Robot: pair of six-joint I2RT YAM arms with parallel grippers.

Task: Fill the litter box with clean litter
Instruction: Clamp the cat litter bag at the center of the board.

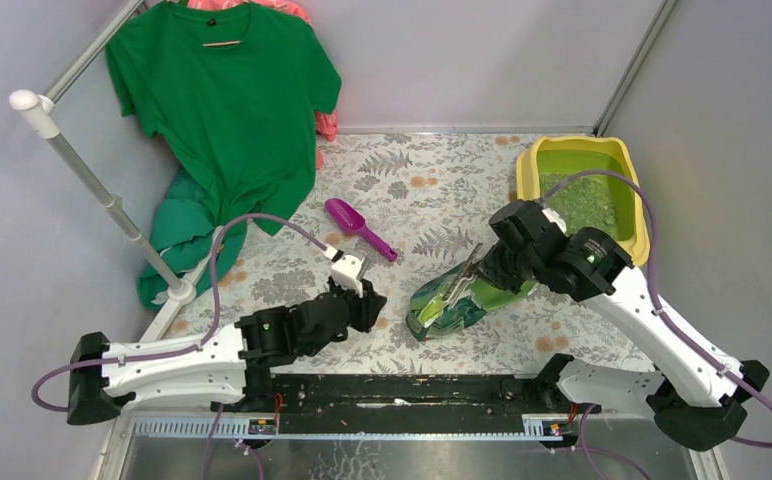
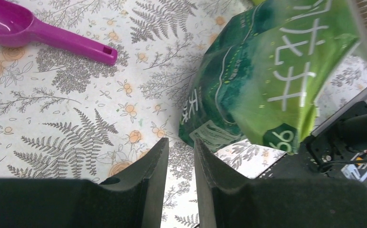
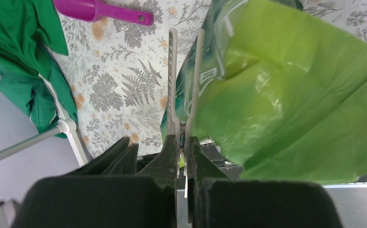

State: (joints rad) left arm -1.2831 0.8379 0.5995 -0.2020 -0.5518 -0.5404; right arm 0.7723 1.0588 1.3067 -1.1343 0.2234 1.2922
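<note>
At the far right corner of the floral-patterned bench (image 1: 432, 190), the yellow plastic rectangular litter box (image 1: 574, 143) is sitting with a grainy layer of loose green litter granules (image 1: 590, 205) covering part of its floor. It is lying beyond and to the right of the right arm (image 1: 612, 280), which is much the nearer of the two.

Under that arm's gripper and to its near-left, the glossy green printed plastic bag (image 1: 452, 300) is resting on the bench. Its long axis is running from near-left to far-right, so its upper end is pointing roughly toward the box. Any further pour, I judge, is depending on lifting that end over the yellow rim.

The right jaws are pressing together on a pale strip along the bag's upper edge, with its light green lining bulging beside them. The left arm (image 1: 292, 330) is hovering left of the bag, its jaws standing slightly apart and gripping nothing. A purple plastic scoop (image 1: 359, 228) is lying just beyond them.
</note>
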